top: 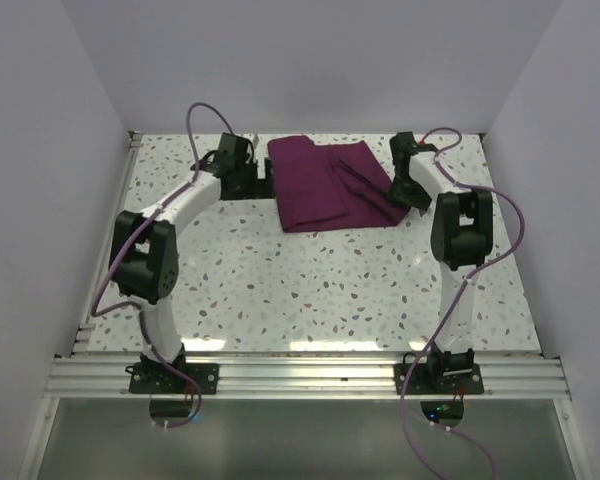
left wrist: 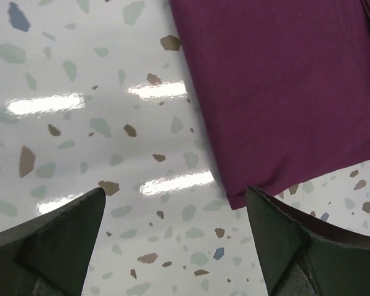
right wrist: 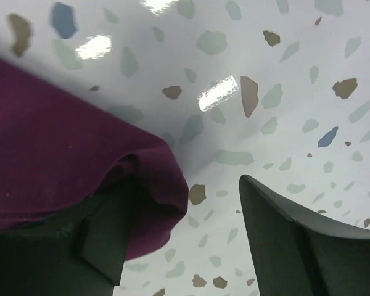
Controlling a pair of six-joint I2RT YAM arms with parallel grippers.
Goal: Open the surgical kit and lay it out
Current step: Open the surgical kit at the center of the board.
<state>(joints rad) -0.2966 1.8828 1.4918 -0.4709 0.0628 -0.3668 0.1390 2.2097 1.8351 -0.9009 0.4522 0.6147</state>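
The dark purple cloth wrap point(top: 325, 185) lies folded and closed at the back middle of the table. My left gripper point(top: 263, 178) is raised beside its left edge. In the left wrist view it point(left wrist: 174, 196) is open and empty, with the wrap's corner point(left wrist: 277, 92) just ahead of the right finger point(left wrist: 290, 246). My right gripper point(top: 408, 200) is at the wrap's right front corner. In the right wrist view it point(right wrist: 186, 185) is open, and a raised fold of the wrap point(right wrist: 49, 160) drapes over its left finger point(right wrist: 105, 240). The steel tray, scissors, forceps and tweezers are hidden.
The speckled white table point(top: 310, 290) has white walls on the left, right and back. An aluminium rail point(top: 300, 375) with both arm bases runs along the near edge. Purple cables point(top: 205, 115) loop above both arms.
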